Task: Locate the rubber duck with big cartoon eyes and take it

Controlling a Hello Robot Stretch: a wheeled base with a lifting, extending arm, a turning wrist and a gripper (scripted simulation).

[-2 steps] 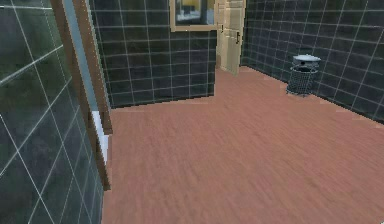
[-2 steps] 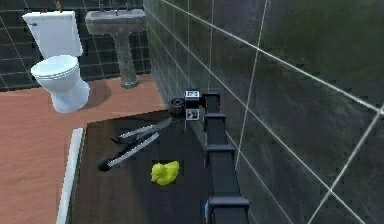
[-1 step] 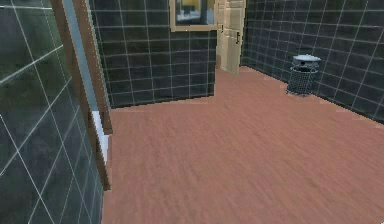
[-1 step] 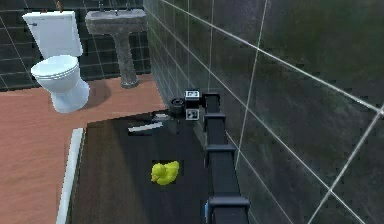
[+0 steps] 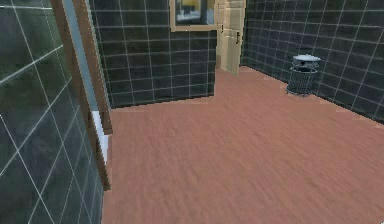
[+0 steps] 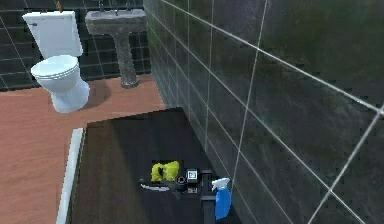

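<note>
Wall tiling (image 6: 280,90) rises just past my end effector (image 6: 158,185), which reaches over a dark floor slab (image 6: 110,160). A blue spray bottle (image 6: 222,197) stands just beside it; a yellow lump (image 6: 165,171), probably the duck, lies right at its tip. Located, I judge; whether I grasp it I cannot tell.

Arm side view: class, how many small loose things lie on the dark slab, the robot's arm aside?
2. A yellow thing near the bottom middle; a blue spray bottle right of it. The arm may hide more.
</note>
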